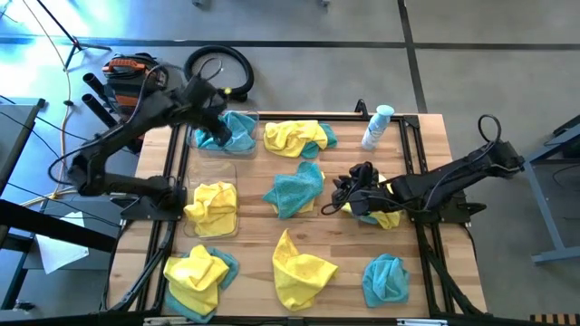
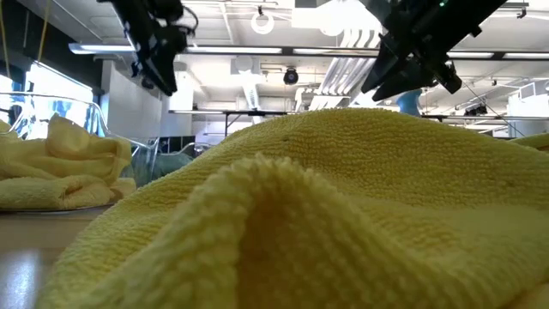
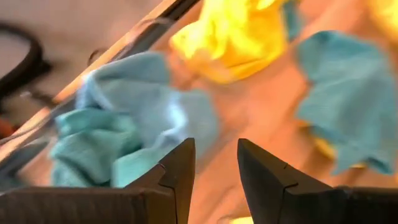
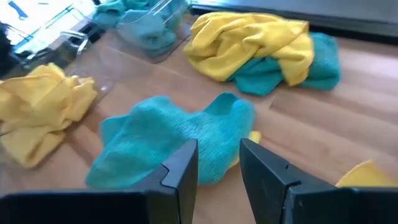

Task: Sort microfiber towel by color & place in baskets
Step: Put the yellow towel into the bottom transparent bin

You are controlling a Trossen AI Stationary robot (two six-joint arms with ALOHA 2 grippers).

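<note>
My left gripper (image 3: 214, 146) hangs open above the far-left clear basket (image 1: 254, 116), which holds teal towels (image 3: 118, 130). The near-left basket (image 1: 237, 231) holds a yellow towel (image 1: 213, 206). My right gripper (image 4: 219, 146) stands open over the table's middle, just right of a loose teal towel (image 4: 168, 134) that lies flat on the wood; nothing is between its fingers. More yellow and teal towels lie spread over the table. In the low view a yellow towel (image 2: 343, 215) fills the foreground, with both grippers high above it.
A yellow-and-teal pile (image 1: 299, 136) lies at the far middle, a yellow towel (image 1: 304, 267) and a teal one (image 1: 385, 276) near the front edge, and a mixed pile (image 1: 199, 272) at the front left. A white-and-blue bottle (image 1: 376, 127) stands at the far right.
</note>
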